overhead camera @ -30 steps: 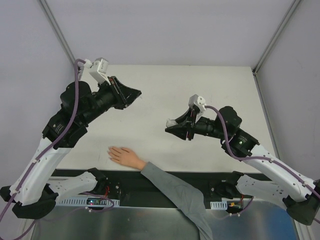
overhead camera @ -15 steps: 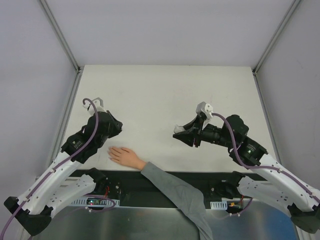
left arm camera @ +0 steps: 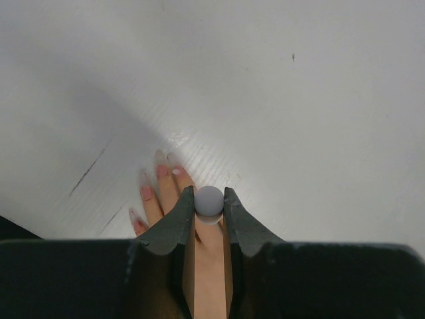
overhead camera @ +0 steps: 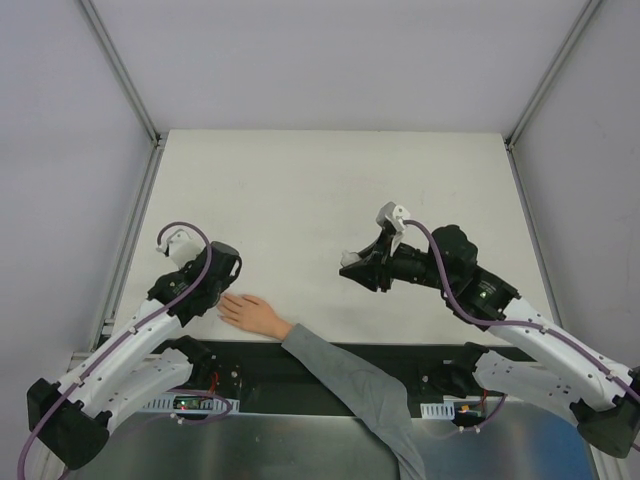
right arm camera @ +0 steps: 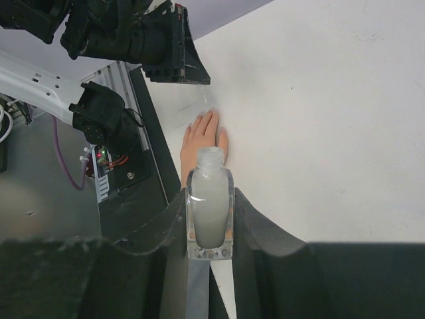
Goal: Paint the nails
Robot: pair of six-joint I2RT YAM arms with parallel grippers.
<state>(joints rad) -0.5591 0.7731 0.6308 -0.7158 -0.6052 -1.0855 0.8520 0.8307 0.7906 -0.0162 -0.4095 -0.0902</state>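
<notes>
A pale hand [overhead camera: 255, 313] with a grey sleeve [overhead camera: 350, 385] lies flat at the table's near edge. In the left wrist view its nails [left arm camera: 162, 171] show, several pink and one whitish. My left gripper [left arm camera: 209, 194] hovers near the hand's fingertips, shut on a round grey cap [left arm camera: 208, 201] seen end-on. Whatever hangs under the cap is hidden. My right gripper [right arm camera: 209, 196] is shut on an uncapped bottle [right arm camera: 210, 206] of whitish polish. It holds the bottle above the table's middle, right of the hand [right arm camera: 202, 136].
The white table [overhead camera: 330, 180] is bounded by grey walls and slanted frame posts [overhead camera: 120, 70]. A black rail [overhead camera: 330, 365] with the arm bases and wiring runs along the near edge, under the sleeve.
My left arm has swung down from the back left to the hand, carrying the cap. The right gripper with the bottle has shifted only slightly.
</notes>
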